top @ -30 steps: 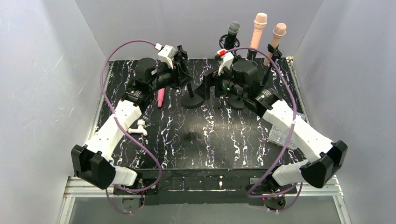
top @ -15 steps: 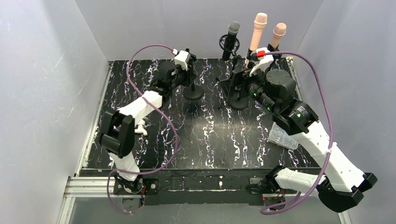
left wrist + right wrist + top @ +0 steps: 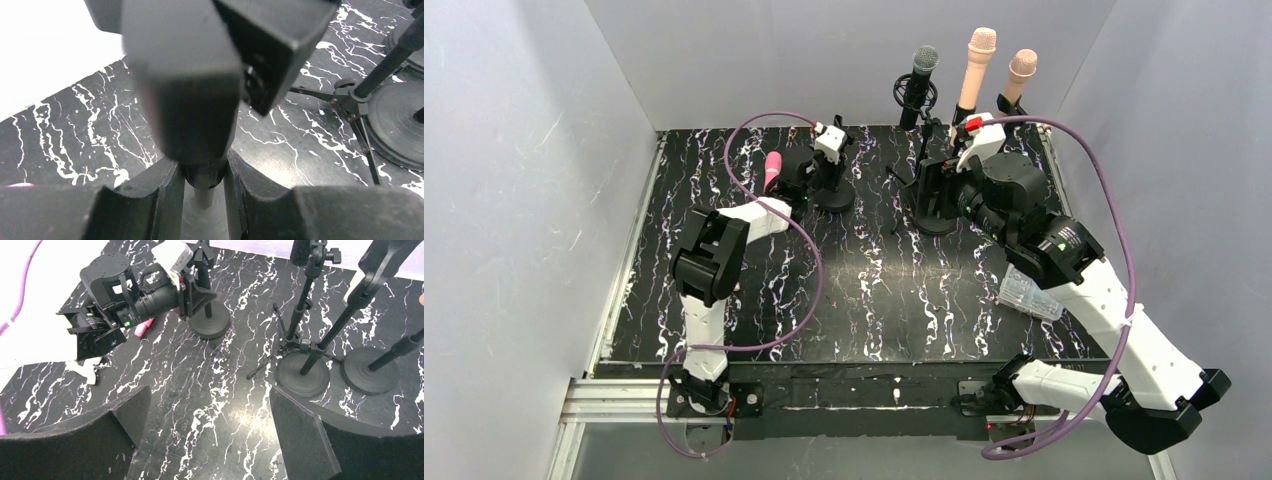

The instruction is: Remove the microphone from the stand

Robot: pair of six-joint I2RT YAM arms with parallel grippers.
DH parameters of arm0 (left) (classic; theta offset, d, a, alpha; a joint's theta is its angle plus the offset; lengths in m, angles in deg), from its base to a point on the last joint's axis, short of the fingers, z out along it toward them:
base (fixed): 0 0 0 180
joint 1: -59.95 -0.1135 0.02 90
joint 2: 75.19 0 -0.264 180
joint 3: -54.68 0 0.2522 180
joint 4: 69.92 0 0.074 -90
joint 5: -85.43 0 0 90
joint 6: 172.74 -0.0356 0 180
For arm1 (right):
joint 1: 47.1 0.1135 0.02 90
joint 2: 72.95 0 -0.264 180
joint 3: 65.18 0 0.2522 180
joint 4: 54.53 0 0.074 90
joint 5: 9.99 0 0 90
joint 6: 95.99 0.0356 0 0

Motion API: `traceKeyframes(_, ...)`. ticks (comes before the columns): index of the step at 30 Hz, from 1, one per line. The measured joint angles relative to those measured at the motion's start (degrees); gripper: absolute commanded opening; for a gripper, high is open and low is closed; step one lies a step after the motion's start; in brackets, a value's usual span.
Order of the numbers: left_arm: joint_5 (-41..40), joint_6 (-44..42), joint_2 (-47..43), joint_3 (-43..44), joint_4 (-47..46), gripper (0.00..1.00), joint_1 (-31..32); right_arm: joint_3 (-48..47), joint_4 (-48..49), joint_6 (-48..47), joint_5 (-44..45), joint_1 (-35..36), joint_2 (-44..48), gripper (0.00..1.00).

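My left gripper is shut on the pole of a black round-base stand at the back middle of the mat. In the left wrist view its fingers clamp the stand's stem just under the blurred black clip. The right wrist view shows the same grip. A pink microphone lies beside my left wrist, off the stand, and shows as a pink sliver in the right wrist view. My right gripper is open and empty above the mat.
Three more microphones stand in stands at the back: black, peach and pink-beige. Their round bases lie just ahead of my right gripper. A clear plastic piece lies at the right. A small white object lies left.
My left arm has reached toward the back and come down, with its gripper still on the stand's pole. My right arm swung right. The pink microphone now shows farther back.
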Motion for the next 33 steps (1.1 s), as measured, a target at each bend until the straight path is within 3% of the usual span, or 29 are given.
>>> traceKeyframes(7,-0.26,-1.81,1.53,0.61,-2.23,0.00,-0.61,1.03,-0.57,-0.02,1.38,0.00,-0.11,0.98)
traceKeyframes(8,-0.28,-1.81,1.62,0.59,-2.49,0.04,-0.70,1.20,-0.68,-0.02,1.49,0.00,-0.24,0.98)
traceKeyframes(13,-0.35,-1.95,1.64,-0.70,-4.22,0.53,-1.07,2.23,-0.85,0.00,2.03,0.00,-1.22,0.98)
traceKeyframes(20,-0.22,-1.86,1.44,-4.46,-7.48,0.85,-1.36,3.04,-0.85,0.02,2.40,0.00,-1.84,0.98)
traceKeyframes(21,-0.17,-1.81,1.40,-5.11,-7.63,0.96,-1.36,3.04,-0.87,0.04,2.40,0.00,-1.90,0.98)
traceKeyframes(33,-1.33,0.37,-6.91,-11.96,-8.13,0.98,-1.36,1.97,-2.27,0.37,3.30,-2.21,-6.49,0.98)
